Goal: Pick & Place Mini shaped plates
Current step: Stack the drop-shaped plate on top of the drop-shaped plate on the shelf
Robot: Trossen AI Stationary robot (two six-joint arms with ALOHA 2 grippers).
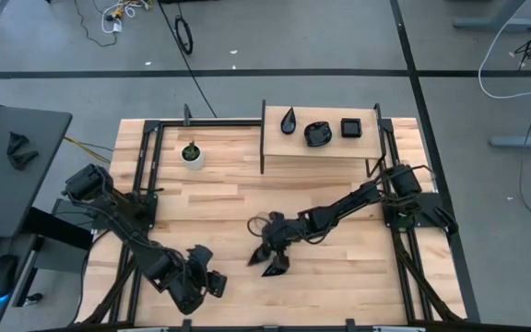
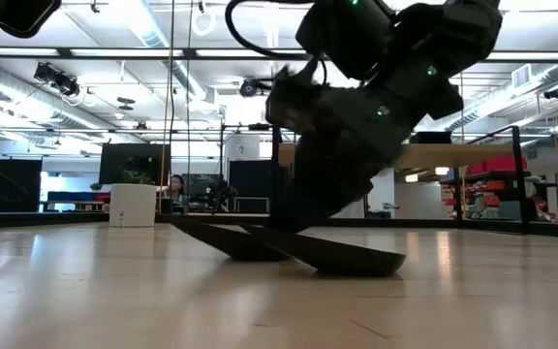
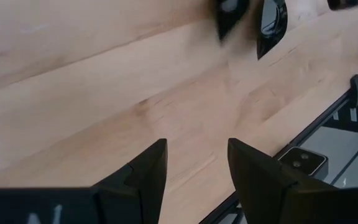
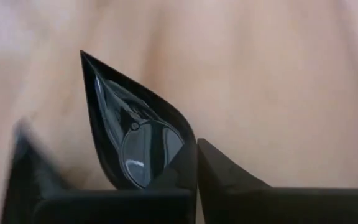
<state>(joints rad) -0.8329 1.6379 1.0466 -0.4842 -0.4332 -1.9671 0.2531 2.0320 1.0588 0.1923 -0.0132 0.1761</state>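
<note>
A glossy black teardrop plate (image 4: 135,134) lies on the wooden table (image 1: 219,212) near its middle, also in the high view (image 1: 276,268). My right gripper (image 4: 196,163) is down at its rounded end and shut on its rim. A second dark plate (image 2: 226,239) rests on the table right beside it. Three more plates sit on the raised shelf (image 1: 275,148) at the far side: teardrop (image 1: 289,121), rounded (image 1: 317,135), square (image 1: 351,127). My left gripper (image 3: 197,168) hovers open near the table's front edge, holding nothing. My right gripper pinches the teardrop plate's rim (image 4: 184,149) at its rounded end between the two fingertips. The fingers slant down from the table's right and far side. The plate's pointed tip (image 4: 84,57) points away from the fingers, and its underside (image 2: 342,260) is on the table.
A small white pot with a green plant (image 1: 192,154) stands at the far left of the table. Black frame rails (image 1: 146,175) run along both side edges. Bare wood lies between the two arms.
</note>
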